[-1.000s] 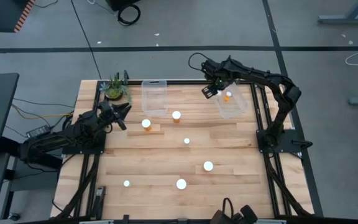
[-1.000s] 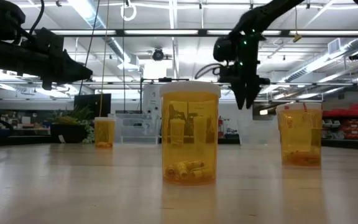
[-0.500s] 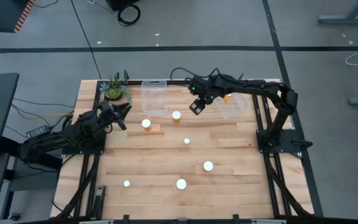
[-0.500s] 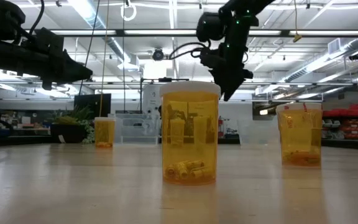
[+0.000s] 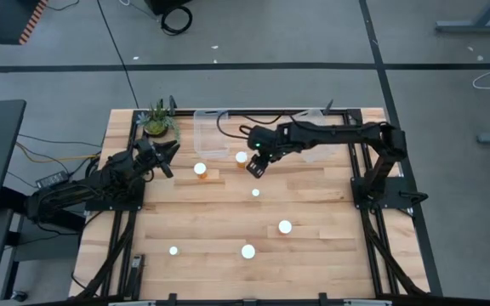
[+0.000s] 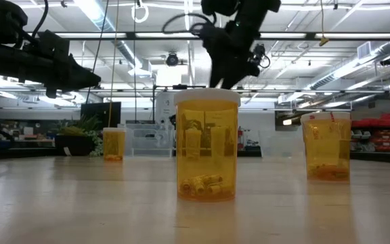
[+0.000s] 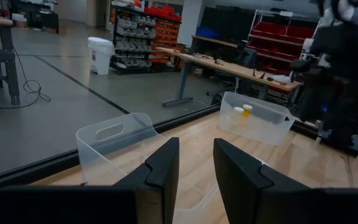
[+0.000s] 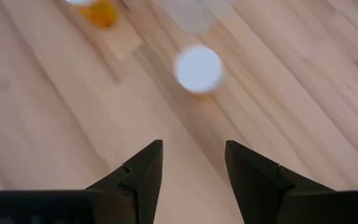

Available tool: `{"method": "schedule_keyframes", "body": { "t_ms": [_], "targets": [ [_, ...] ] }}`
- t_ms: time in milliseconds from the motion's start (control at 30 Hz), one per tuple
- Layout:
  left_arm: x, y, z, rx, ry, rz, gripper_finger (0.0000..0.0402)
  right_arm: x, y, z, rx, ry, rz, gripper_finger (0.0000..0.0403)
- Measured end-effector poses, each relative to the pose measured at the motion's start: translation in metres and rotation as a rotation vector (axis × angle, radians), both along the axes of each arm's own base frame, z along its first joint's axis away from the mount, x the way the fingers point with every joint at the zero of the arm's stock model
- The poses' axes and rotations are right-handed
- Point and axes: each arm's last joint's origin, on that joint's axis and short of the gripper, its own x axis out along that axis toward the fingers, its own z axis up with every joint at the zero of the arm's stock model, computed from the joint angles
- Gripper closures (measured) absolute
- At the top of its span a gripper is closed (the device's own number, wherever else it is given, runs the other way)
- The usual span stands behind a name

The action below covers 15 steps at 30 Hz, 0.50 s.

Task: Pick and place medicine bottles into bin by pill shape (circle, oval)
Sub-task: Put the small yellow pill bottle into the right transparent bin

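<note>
Several orange bottles with white caps stand on the wooden table [image 5: 185, 212]: [image 5: 200, 168], [image 5: 242, 156], [image 5: 256, 193], [image 5: 285, 227], [image 5: 247, 251], [image 5: 173, 250]. My right gripper [image 5: 254, 165] hangs open and empty above the table's middle, just right of the bottle by the left bin. Its wrist view looks down past the open fingers [image 8: 194, 168] at a white cap [image 8: 197, 68] and an orange bottle [image 8: 98, 11]. My left gripper [image 5: 165, 155] waits open at the left, raised; its wrist view [image 7: 196, 165] shows nothing between the fingers. Two bottles [image 7: 242, 111] lie in the right bin [image 7: 257, 118].
Two clear bins stand at the far edge: the left bin [image 5: 212, 132] and the right bin [image 5: 320, 146], partly under my right arm. A potted plant [image 5: 158, 121] stands at the far left corner. In the low view a large bottle [image 6: 206, 146] stands nearest.
My right gripper has swung from above the right bin toward the table's left and near side, ending over the table's middle beside the bottle near the left bin. A bottle stays in the right bin.
</note>
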Motion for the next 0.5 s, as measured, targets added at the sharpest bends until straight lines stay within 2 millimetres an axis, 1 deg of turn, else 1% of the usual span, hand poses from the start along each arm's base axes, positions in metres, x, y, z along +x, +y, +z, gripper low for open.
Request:
{"method": "schedule_keyframes", "body": {
  "t_ms": [33,100,167,300,400,500],
  "targets": [
    [0.000,0.000,0.000,0.000,0.000,0.000,0.0294,0.005,0.002,0.002,-0.002,-0.010,0.009,0.0221],
    [0.000,0.000,0.000,0.000,0.000,0.000,0.0294,0.016,0.003,0.001,-0.008,0.025,0.040,0.0221],
    [0.000,0.000,0.000,-0.001,0.003,0.000,0.0294,0.035,0.002,0.001,-0.015,0.034,0.084,0.0221],
    [0.000,0.000,0.000,-0.001,0.002,-0.001,0.0294,0.067,-0.003,-0.002,-0.026,0.107,0.161,0.0221],
    [0.000,0.000,0.000,-0.001,0.004,-0.001,0.0294,0.080,-0.002,-0.007,-0.022,0.183,0.200,0.0221],
    [0.000,0.000,0.000,-0.001,0.004,-0.001,0.0294,0.085,0.007,-0.014,-0.008,0.251,0.232,0.0221]
  ]
}}
